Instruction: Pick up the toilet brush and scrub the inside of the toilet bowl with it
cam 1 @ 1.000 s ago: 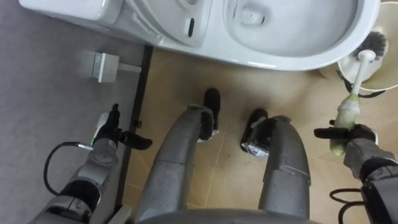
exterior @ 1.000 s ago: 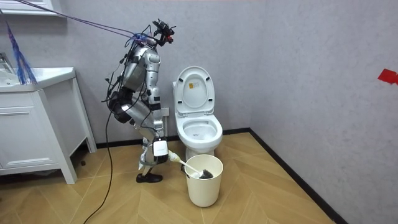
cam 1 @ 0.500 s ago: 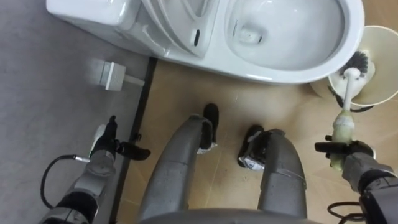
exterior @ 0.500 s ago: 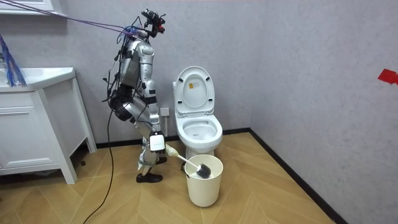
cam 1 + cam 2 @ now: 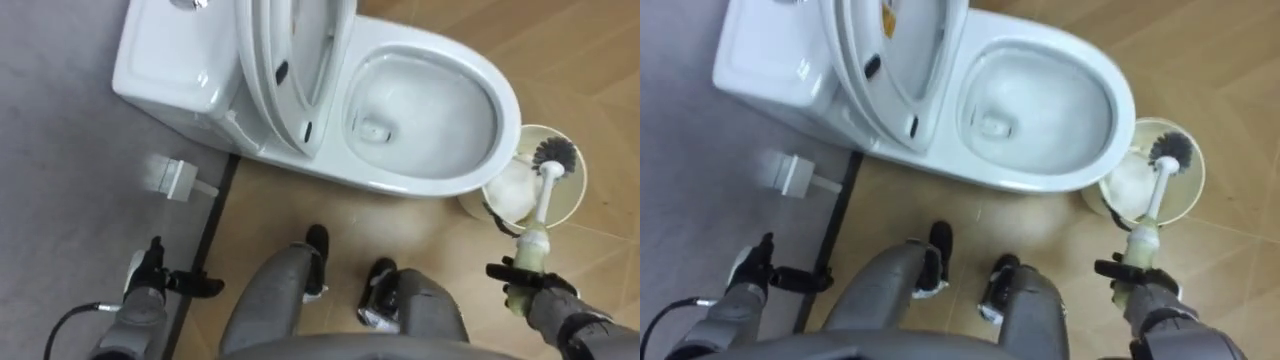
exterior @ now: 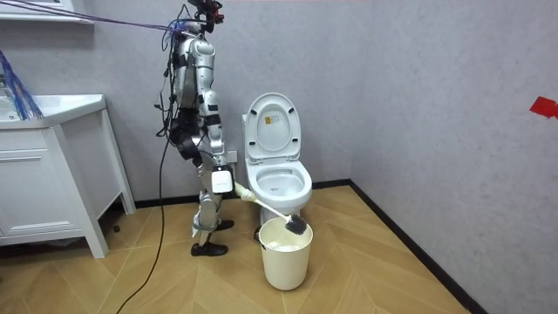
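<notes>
The white toilet stands with lid and seat raised, its bowl open just ahead of my feet. My right hand is shut on the pale green grip of the toilet brush. The white shaft slants up and away to the black bristle head, which hangs over the mouth of the cream bin to the right of the bowl. In the room view I stand upright beside the toilet, the brush head just above the bin. My left hand hangs low at the left, fingers relaxed, holding nothing.
A white box sits on the grey wall by the tank, above a dark skirting strip. Wooden floor runs around the toilet and bin. A white vanity cabinet stands at the room view's left.
I have straightened up from a bend, so the eye views have pulled back from the floor. The brush head has risen from inside the bin to just above its rim.
</notes>
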